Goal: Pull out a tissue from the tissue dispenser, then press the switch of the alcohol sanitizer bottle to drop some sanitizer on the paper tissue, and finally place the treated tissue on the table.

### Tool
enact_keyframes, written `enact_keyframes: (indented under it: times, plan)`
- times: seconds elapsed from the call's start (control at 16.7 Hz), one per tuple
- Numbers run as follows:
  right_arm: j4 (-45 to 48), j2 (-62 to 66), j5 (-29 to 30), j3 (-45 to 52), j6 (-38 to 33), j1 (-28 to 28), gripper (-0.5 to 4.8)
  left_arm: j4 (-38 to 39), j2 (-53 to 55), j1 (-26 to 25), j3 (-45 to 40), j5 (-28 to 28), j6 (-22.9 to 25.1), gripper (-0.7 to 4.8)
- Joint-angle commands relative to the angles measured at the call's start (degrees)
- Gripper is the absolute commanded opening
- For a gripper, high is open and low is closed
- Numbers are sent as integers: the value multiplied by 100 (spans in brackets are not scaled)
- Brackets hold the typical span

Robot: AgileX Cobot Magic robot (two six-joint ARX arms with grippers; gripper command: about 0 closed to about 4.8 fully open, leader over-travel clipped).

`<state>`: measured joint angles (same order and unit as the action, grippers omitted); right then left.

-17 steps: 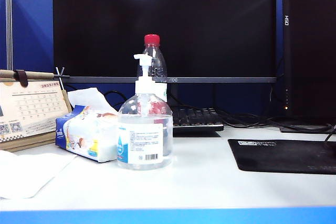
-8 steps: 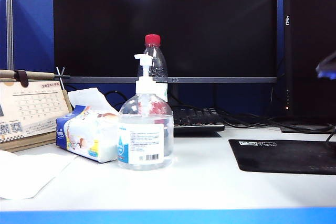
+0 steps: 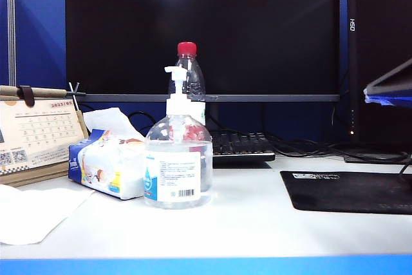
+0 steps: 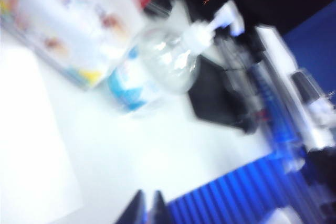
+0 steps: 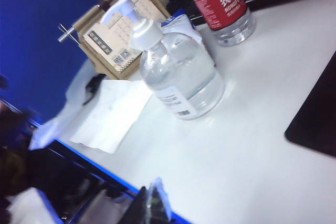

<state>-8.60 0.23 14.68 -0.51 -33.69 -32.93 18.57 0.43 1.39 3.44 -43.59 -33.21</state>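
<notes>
Right arm had entered at the right edge; tissue [image 3: 32, 214] lay flat on the table [image 3: 257, 223].
Right gripper [image 5: 149, 203] shut, empty; left gripper [image 4: 147, 208] nearly closed, empty; a careless swing could topple the alcohol sanitizer bottle [image 3: 178, 162].

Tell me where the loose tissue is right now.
In the exterior view the tissue lies flat on the table at the far left, in front of the desk calendar and left of the tissue dispenser.
</notes>
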Motion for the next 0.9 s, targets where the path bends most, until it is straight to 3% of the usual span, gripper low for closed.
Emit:
enact_keyframes:
  times: [0.06,0.12,0.3,0.42,0.72,0.9]
  plan:
    - [-59,-9,153,17,-81,-195,-1,-1296,-22,1016,-262,975,-319,30]
    - [-66,-9,153,17,-81,-330,-1,-1362,-17,1604,-284,1550,-306,30]
    - [-66,-9,177,17,-72,-664,-1,-964,-15,2511,-282,2577,-52,30]
    - [-63,-9,131,17,74,-887,-1,-962,-17,2940,-284,2944,304,30]
    - [-105,-9,-391,15,382,-1056,-1,-940,-17,3053,-284,3171,437,28]
    - [-181,-9,-997,15,817,-1049,-1,-796,-17,3053,-284,4234,872,8]
